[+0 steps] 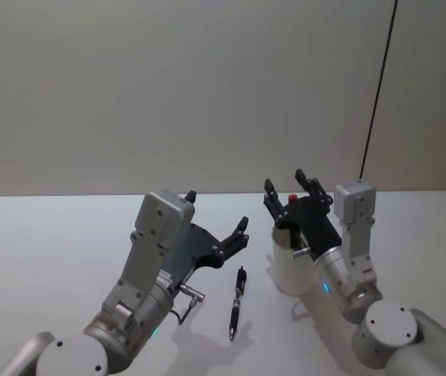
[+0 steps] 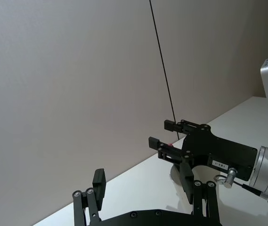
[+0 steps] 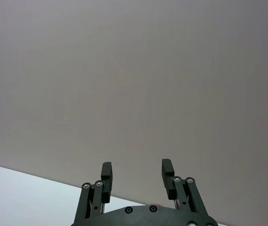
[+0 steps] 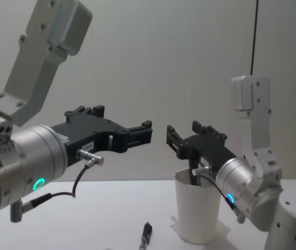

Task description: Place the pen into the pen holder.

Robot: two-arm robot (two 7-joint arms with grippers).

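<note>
White table (image 1: 50,235), pen (image 1: 237,304) flat, lying fore-aft

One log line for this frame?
pen: lying left of cup | left gripper: open, empty | right gripper: open, above cup | status: not placed

The left gripper (image 1: 217,210) is flat and matt black, with small silver screws (image 2: 77,193) at the finger hinges. Just behind the left gripper sit a silver-grey round wrist (image 4: 28,161) with a cyan ring light (image 4: 38,183), a thin black cable (image 4: 59,196) on a metal plug (image 4: 90,158) and a pale grey boxy housing (image 4: 59,21). The right gripper (image 1: 285,182) is built alike, with a white label (image 2: 218,165).
</note>
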